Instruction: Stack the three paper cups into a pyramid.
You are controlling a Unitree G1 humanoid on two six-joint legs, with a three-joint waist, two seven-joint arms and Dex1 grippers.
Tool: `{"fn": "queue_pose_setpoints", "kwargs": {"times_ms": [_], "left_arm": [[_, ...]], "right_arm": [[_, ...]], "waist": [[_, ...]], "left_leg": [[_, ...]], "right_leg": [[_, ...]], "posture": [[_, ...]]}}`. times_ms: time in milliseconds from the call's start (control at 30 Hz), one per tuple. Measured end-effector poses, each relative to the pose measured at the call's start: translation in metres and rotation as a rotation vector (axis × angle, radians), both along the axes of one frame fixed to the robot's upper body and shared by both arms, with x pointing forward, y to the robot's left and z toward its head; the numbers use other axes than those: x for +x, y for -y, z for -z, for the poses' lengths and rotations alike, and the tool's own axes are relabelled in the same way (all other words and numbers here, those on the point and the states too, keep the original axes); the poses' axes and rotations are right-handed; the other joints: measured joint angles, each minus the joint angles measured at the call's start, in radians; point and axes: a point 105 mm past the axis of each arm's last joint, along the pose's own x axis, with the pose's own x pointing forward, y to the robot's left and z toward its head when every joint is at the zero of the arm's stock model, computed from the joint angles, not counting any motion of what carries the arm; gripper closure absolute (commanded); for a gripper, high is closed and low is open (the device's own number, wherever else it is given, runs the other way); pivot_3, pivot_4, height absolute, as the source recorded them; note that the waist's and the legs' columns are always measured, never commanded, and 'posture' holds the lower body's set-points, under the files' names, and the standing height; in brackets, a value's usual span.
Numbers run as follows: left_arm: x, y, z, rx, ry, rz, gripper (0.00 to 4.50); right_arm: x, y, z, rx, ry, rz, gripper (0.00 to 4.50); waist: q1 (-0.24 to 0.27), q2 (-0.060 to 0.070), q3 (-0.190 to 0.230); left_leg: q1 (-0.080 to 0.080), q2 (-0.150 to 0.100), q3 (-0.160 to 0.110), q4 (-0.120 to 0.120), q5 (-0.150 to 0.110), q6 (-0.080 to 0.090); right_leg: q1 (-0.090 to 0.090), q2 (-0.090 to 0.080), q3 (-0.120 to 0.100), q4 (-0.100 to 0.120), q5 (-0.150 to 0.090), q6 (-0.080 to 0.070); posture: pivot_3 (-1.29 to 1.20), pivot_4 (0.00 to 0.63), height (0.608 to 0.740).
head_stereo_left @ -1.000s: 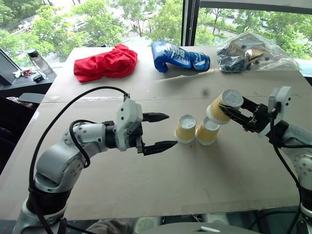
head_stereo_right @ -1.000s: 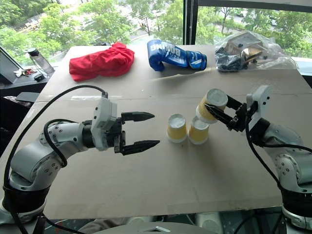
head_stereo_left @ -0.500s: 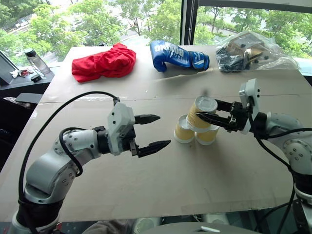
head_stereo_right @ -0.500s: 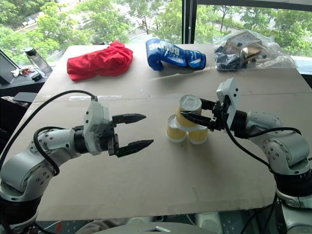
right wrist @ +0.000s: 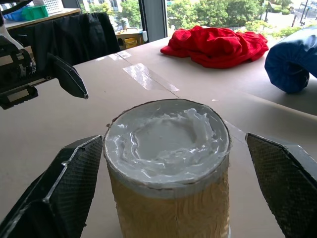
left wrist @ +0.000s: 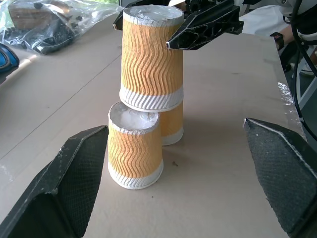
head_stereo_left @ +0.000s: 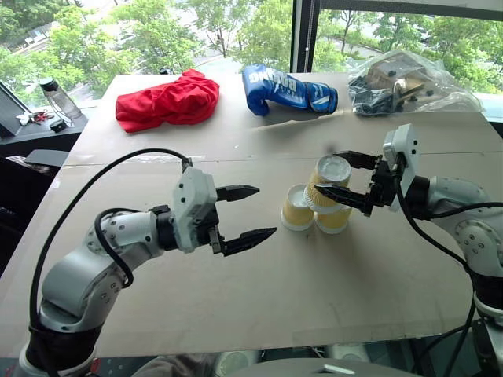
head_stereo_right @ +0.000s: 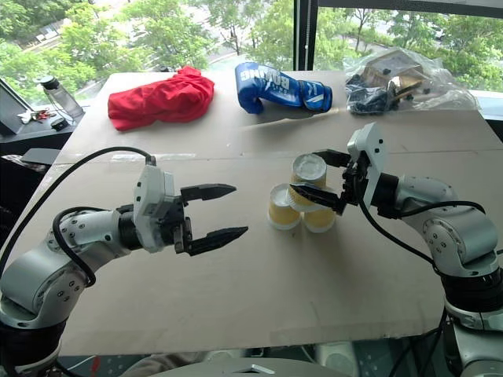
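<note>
Two paper cups stand upside down side by side on the table, the left one (head_stereo_left: 297, 208) and the right one (head_stereo_left: 334, 219). The third cup (head_stereo_left: 328, 182) sits upside down across their tops, forming the pyramid. My right gripper (head_stereo_left: 325, 173) is open, one finger (left wrist: 203, 27) on each side of this top cup (right wrist: 168, 144) with a gap between each finger and the cup. My left gripper (head_stereo_left: 266, 210) hangs open to the left of the cups, pointing at them with nothing between its fingers.
At the table's far side lie a red cloth (head_stereo_left: 169, 100), a blue boxing glove (head_stereo_left: 287, 90) and a clear plastic bag of items (head_stereo_left: 409, 85). A water bottle (head_stereo_left: 59, 98) stands on a side stand to the left.
My right gripper carried the third cup leftward, set it on the two base cups, then opened its fingers. The left gripper stayed put and open.
</note>
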Motion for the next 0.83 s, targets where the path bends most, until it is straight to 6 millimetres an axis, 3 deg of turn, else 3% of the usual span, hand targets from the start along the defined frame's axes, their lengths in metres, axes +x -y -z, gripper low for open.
{"fn": "queue_pose_setpoints", "kwargs": {"times_ms": [200,267,367,500,700,833], "left_arm": [[-0.009,-0.013,0.020,-0.051,-0.069,-0.058,0.00],[-0.008,-0.021,0.031,-0.068,-0.091,-0.126,0.00],[-0.004,-0.026,0.039,-0.064,-0.101,-0.182,0.00],[0.001,-0.039,0.094,0.016,-0.134,-0.408,0.00],[0.004,-0.030,0.104,0.042,-0.073,-0.440,0.00],[-0.003,-0.032,0.111,0.047,-0.074,-0.446,0.00]], "right_arm": [[-0.028,0.035,-0.007,0.003,-0.022,0.035,0.07],[-0.045,0.049,0.006,-0.036,-0.075,0.053,0.07],[-0.050,0.057,0.014,-0.054,-0.089,0.068,0.07],[-0.055,0.103,0.078,-0.041,-0.163,0.232,0.07],[-0.047,0.125,0.116,-0.081,-0.117,0.288,0.07],[-0.042,0.130,0.122,-0.061,-0.084,0.305,0.07]], "waist": [[0.003,0.000,0.000],[0.006,0.000,0.000],[0.002,0.001,0.001],[0.004,-0.002,-0.001],[0.000,0.000,-0.001],[0.000,0.000,-0.001]], "left_leg": [[-0.002,0.000,-0.001,-0.001,0.000,0.000],[-0.002,0.000,-0.001,-0.002,-0.001,0.001],[0.000,0.001,-0.001,-0.002,-0.001,0.001],[0.003,0.001,0.002,-0.003,-0.001,0.001],[0.004,0.002,0.002,-0.001,0.000,0.001],[0.004,0.004,0.002,-0.002,0.000,0.001]], "right_leg": [[0.000,-0.003,-0.001,-0.004,0.000,0.000],[0.000,-0.003,-0.001,-0.005,0.000,0.000],[0.001,-0.003,0.000,-0.004,-0.002,-0.005],[0.003,-0.002,0.002,-0.004,-0.002,-0.005],[0.003,-0.001,0.003,-0.003,0.000,-0.006],[0.002,0.000,0.002,-0.003,-0.001,-0.006]], "posture": [[0.00,0.150,0.737],[0.00,0.150,0.737],[0.00,0.150,0.737],[0.00,0.150,0.737],[0.00,0.150,0.737],[0.00,0.150,0.737]]}}
